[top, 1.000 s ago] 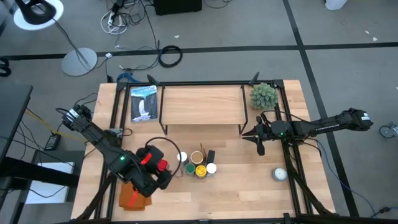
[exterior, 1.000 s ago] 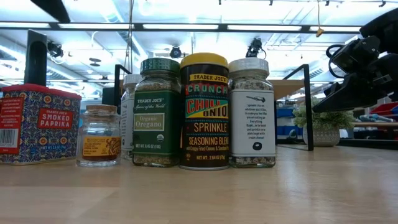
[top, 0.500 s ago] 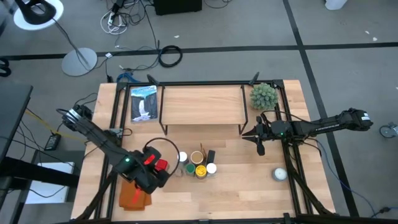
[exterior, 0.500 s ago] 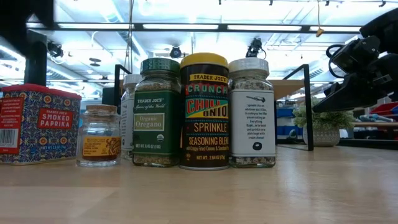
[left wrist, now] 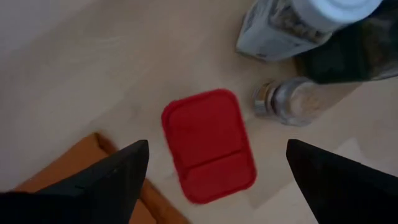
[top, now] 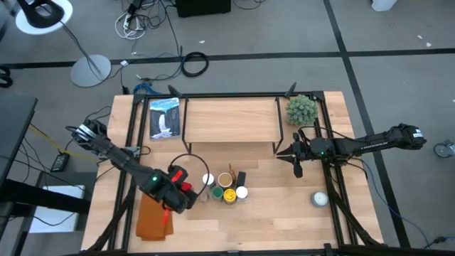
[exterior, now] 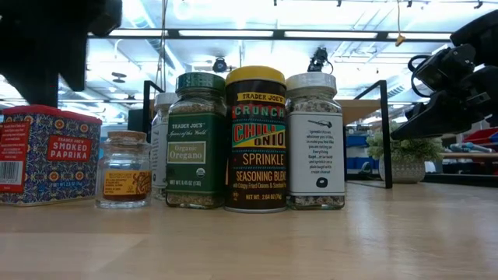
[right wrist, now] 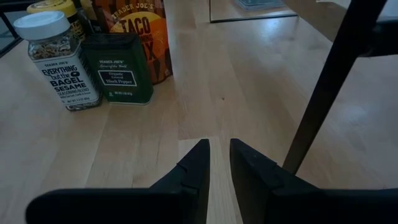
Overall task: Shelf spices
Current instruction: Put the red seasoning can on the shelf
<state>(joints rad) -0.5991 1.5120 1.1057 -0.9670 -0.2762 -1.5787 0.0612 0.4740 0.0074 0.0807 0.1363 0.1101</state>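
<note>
Your left pincer (left wrist: 211, 171) had slid in over the red smoked-paprika tin (left wrist: 208, 144) — fingers spread wide, empty. That tin stood directly beneath, long axis running between the fingers, beside the jar cluster on the desk (top: 284, 213).

robotics lab: floor cables (top: 153, 25), taped grey flooring, strip lights (exterior: 233, 33)

A spiky green plant ball (top: 301, 109), a booklet (top: 164, 117), an orange cloth (top: 151, 222).
</note>
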